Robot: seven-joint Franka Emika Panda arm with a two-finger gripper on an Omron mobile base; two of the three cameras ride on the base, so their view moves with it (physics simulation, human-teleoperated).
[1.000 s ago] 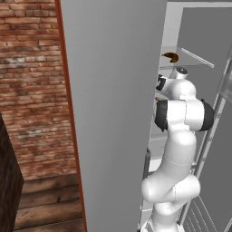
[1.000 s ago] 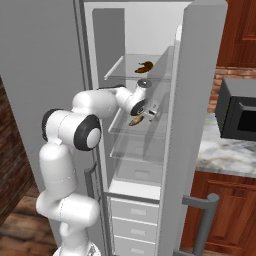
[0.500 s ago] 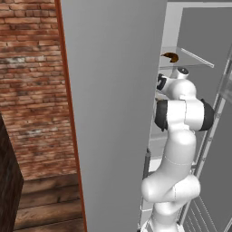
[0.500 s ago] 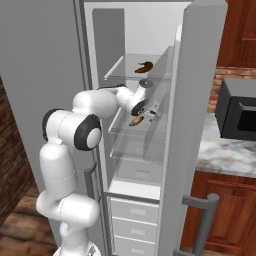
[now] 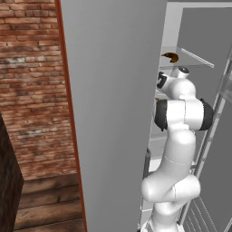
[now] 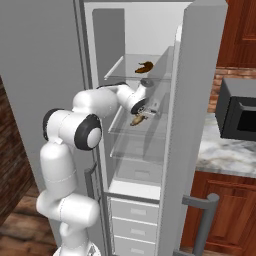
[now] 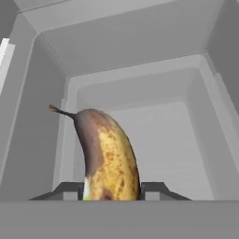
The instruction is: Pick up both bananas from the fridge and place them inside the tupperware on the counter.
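Inside the open fridge (image 6: 196,115), my gripper (image 6: 145,111) reaches over the middle glass shelf and is shut on one banana (image 6: 138,120). In the hand view this banana (image 7: 109,156), yellow with dark brown patches, stands up between the two fingertips of the gripper (image 7: 112,192), stem pointing up and left. The other banana (image 6: 145,67) lies on the top glass shelf, above the hand; the left base view shows this banana (image 5: 171,56) above the arm's wrist. The tupperware is out of view.
The grey fridge door (image 5: 113,113) stands open on the right, close beside the arm. A black microwave (image 6: 239,111) sits on the marble counter (image 6: 225,156) to the right of the fridge. White drawers (image 6: 131,212) lie below the shelves.
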